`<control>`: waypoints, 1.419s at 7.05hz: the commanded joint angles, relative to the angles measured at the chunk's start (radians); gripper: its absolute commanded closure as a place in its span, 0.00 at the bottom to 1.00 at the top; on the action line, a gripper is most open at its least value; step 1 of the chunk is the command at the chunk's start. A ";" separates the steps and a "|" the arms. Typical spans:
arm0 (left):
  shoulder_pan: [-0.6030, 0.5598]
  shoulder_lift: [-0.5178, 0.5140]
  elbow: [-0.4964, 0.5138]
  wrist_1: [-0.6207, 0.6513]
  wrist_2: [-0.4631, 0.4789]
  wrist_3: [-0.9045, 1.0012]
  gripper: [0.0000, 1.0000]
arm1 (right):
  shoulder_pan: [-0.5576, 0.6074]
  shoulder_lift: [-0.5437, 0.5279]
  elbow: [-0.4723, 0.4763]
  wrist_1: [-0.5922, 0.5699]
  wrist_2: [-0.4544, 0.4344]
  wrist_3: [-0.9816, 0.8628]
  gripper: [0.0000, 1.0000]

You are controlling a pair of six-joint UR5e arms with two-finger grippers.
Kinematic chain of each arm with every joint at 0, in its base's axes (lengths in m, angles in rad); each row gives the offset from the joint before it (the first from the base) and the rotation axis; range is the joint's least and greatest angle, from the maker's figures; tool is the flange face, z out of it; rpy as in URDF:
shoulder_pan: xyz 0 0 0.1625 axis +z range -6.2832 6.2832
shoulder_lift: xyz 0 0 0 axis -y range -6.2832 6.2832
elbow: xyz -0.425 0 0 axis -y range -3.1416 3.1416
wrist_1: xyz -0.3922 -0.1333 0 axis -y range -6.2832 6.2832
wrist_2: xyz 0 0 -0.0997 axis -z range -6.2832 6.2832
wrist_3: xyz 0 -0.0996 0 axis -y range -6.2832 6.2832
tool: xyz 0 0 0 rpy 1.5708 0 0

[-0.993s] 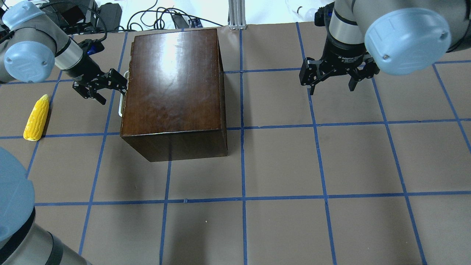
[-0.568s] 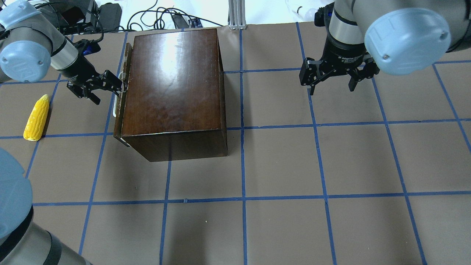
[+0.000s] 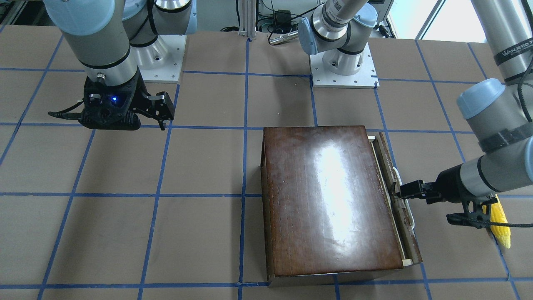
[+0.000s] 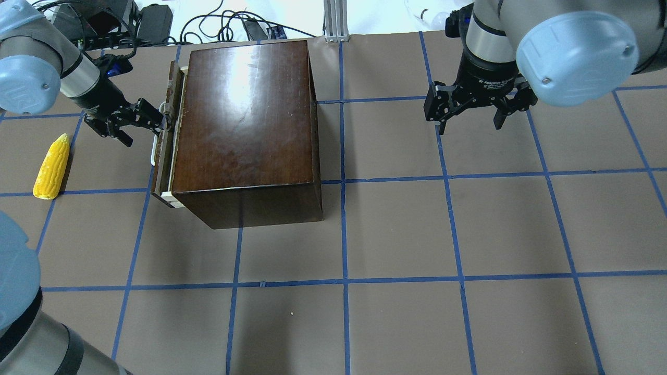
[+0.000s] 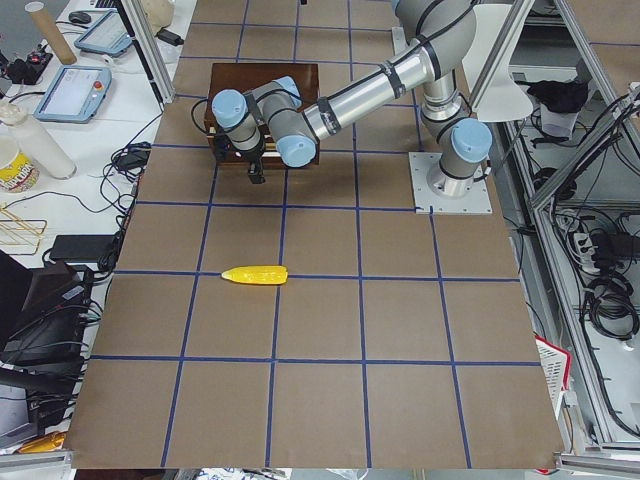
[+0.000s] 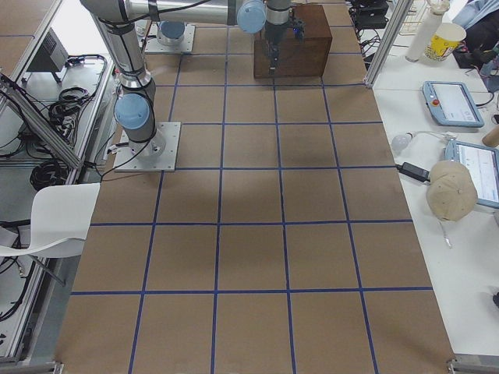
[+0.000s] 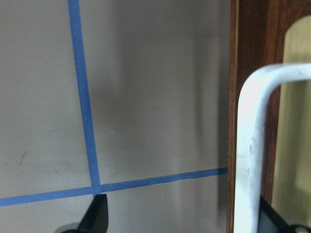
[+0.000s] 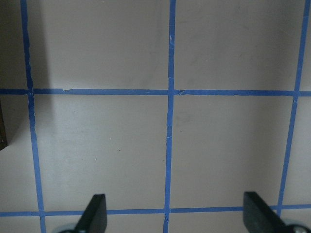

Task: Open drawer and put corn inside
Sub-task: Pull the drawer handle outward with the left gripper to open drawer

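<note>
The glossy dark-brown box [image 4: 245,114] stands at the table's far left. Its drawer [image 4: 167,130] is pulled out a little to the left, showing a pale wood strip behind the dark front panel, also in the front-facing view [image 3: 402,225]. My left gripper [image 4: 141,127] is open, one finger hooked behind the white handle [image 7: 250,145] and the other out over the table. The yellow corn [image 4: 52,166] lies on the table left of the drawer, apart from the gripper. My right gripper [image 4: 471,117] is open and empty above the table, right of the box.
Blue tape lines grid the brown table. An aluminium post [image 4: 336,21] and cables lie beyond the far edge. The arm bases [image 3: 343,71] stand on the robot's side. The corn also shows in the left side view [image 5: 255,274].
My left gripper has moved left with the handle, and the drawer has slid out of the box a short way. The right arm and the corn have not moved.
</note>
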 commanded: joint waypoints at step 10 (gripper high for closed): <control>0.054 -0.004 0.013 -0.004 0.054 0.129 0.00 | 0.000 0.001 0.000 -0.001 0.000 0.000 0.00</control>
